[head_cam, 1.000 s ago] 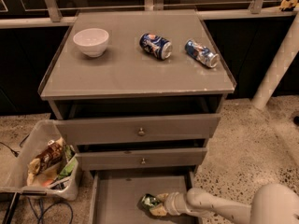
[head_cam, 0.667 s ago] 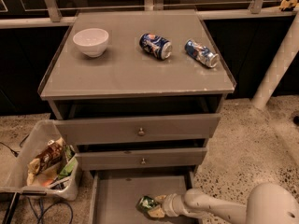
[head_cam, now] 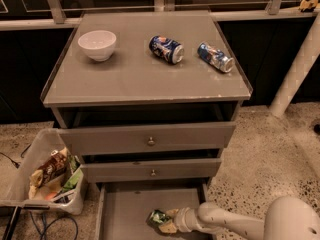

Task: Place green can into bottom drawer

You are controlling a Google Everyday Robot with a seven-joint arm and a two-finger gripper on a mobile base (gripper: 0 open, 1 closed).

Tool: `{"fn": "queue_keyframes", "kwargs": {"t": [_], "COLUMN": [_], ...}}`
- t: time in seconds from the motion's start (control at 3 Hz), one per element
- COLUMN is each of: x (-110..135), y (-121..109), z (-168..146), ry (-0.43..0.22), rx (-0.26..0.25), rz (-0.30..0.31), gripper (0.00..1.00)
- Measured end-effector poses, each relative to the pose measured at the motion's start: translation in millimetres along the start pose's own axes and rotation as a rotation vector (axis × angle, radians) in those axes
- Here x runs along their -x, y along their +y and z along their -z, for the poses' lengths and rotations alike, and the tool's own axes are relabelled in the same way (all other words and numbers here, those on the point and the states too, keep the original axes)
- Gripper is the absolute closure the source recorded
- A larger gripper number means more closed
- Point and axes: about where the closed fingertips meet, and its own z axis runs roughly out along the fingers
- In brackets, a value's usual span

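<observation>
End effector (head_cam: 165, 222) sat low inside bottom drawer (head_cam: 125, 211), right of centre, fingers opening around green can (head_cam: 157, 217). Can at or just above floor; couldn't tell which. Judged nearly done: rest of release + pull-out left. Bare floor to left. Middle drawer (head_cam: 120, 171) front close overhead, so exit forward.

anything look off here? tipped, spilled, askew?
Only the cans up top: the left blue can and right blue can both lie on their sides on the cabinet top, right of the upright white bowl. No spill or damage shows. The green can is low in the open bottom drawer, with the gripper right at it.
</observation>
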Motion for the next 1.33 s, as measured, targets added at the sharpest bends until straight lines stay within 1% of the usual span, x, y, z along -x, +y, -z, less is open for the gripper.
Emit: {"fn": "queue_keyframes", "kwargs": {"t": [0.67, 1.0, 1.33], "x": [0.0, 0.0, 0.0], "y": [0.1, 0.1, 0.1], "z": [0.0, -0.1, -0.1], "ry": [0.000, 0.000, 0.000], "rx": [0.000, 0.000, 0.000], "rz": [0.000, 0.000, 0.000], "gripper": [0.13, 0.00, 0.00]}}
